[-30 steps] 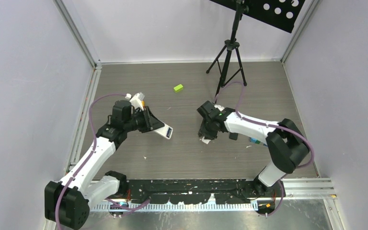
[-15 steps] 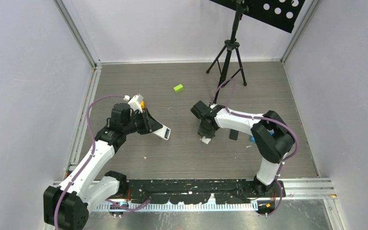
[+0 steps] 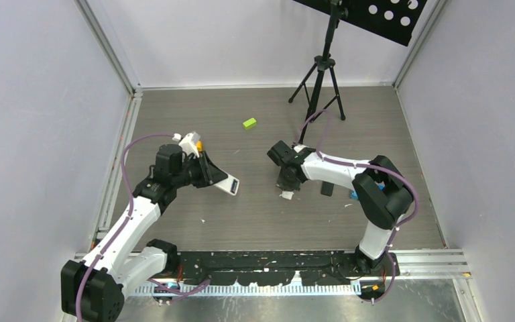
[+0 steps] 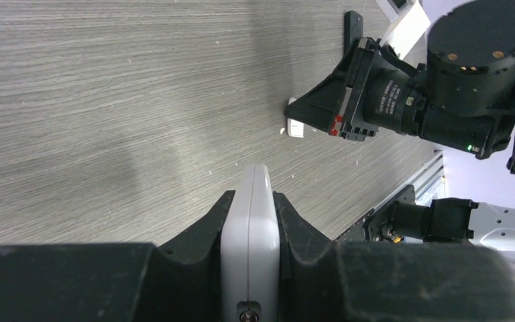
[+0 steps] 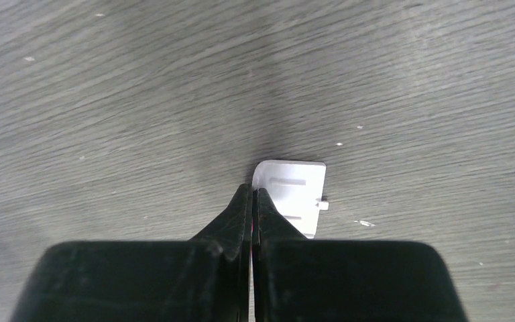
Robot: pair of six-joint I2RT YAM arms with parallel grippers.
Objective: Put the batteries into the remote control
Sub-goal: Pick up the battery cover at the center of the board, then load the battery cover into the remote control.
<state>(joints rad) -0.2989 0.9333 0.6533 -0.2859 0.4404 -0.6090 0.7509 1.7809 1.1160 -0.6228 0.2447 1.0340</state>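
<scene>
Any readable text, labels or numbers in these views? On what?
No text can be read in any view.
Small white print on the right wrist housing: too blurred to read.
Dark patch at the end of the remote: too small to read.
On the white cover: moulded ridges only, no text.

You'll find the remote [image 3: 226,182] white and slim, clamped on edge and tilted, front-left of the tripod [image 3: 320,74]. Green battery [image 3: 249,123] lies flat left of the tripod. Blue battery [image 3: 353,195] sits front-right of it, mostly hidden.
</scene>
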